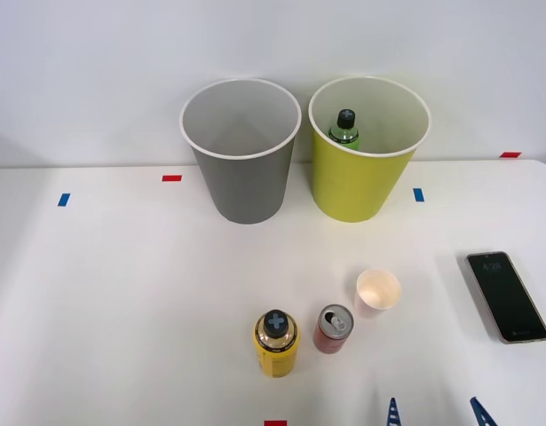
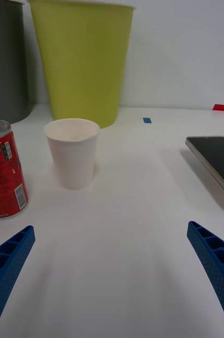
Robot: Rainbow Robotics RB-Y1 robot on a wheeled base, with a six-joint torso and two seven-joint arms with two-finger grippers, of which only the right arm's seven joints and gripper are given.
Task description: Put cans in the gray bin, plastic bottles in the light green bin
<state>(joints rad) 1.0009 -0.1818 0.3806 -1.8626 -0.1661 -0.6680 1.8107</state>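
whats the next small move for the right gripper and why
Probably swing toward the red can and centre on it. The right gripper is open and holds nothing, the can stands off to one side of its fingers beside the paper cup, and the gray bin holds no can yet.

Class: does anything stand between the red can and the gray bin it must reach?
Nothing visible does. The red can has bare table up to the gray bin; the paper cup stands off to its right.
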